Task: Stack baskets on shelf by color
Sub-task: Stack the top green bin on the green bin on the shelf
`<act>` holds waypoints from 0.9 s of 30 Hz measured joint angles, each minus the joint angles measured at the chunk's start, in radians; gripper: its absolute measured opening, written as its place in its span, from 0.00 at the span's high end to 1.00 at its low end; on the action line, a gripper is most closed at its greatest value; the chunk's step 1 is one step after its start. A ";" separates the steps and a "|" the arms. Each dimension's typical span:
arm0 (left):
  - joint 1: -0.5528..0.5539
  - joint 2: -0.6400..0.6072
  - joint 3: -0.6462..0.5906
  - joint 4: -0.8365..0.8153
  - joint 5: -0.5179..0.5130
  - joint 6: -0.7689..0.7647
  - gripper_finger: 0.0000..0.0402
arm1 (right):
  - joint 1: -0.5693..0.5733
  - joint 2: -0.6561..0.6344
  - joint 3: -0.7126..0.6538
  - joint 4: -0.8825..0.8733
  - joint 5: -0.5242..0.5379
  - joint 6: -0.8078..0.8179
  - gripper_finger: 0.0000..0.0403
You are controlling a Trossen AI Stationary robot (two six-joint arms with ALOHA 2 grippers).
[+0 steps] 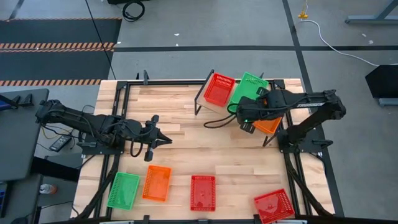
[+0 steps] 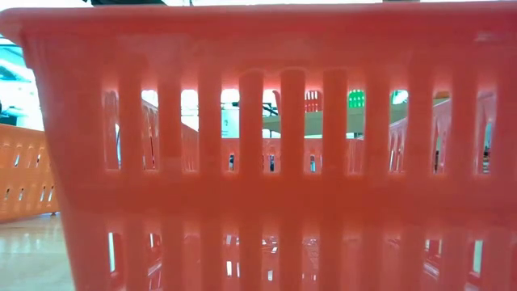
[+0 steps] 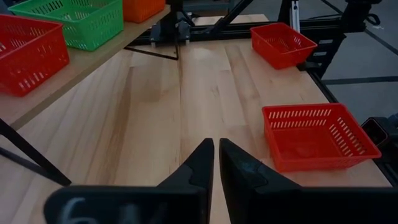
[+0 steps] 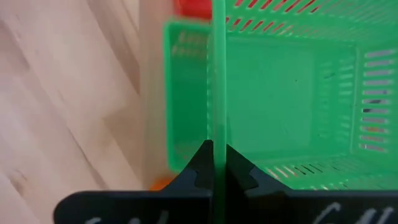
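The shelf [image 3: 87, 59] stands at the table's far right with a red basket [image 1: 219, 88], a green basket [image 1: 250, 87] and an orange basket [image 1: 268, 124] on or over it. My right gripper [image 4: 216, 149] hovers over the shelf, shut on a green basket [image 4: 292, 93]. A second green shape [image 4: 186, 93] shows beneath it. My left gripper [image 3: 216, 146] waits shut and empty above the table's left middle [image 1: 163, 139]. On the tabletop near the front edge lie a green basket [image 1: 123, 190], an orange one [image 1: 156, 183] and two red ones [image 1: 203, 191] [image 1: 273, 205]. My right gripper pinches one side wall of the green basket at its rim [image 4: 217, 118], one finger inside the basket and one outside. The fingers slant down from above. The basket's open side faces up. Whether it rests on the green shape below, I cannot tell.
A red basket [image 2: 266, 162] stands right in front of the low camera and hides most of the table, with an orange one [image 2: 24, 174] beside it. Bare tabletop [image 1: 186, 149] lies between both arms. The shelf's black legs [image 1: 200, 102] stand on the table.
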 joint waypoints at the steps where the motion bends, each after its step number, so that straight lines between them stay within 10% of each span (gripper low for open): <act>1: 0.000 0.000 0.000 0.000 0.000 0.000 0.91 | -0.008 -0.006 -0.014 -0.004 -0.021 0.001 0.98; 27: 0.001 0.000 0.000 0.001 -0.002 0.015 0.93 | -0.016 -0.012 -0.059 0.097 -0.056 -0.002 0.98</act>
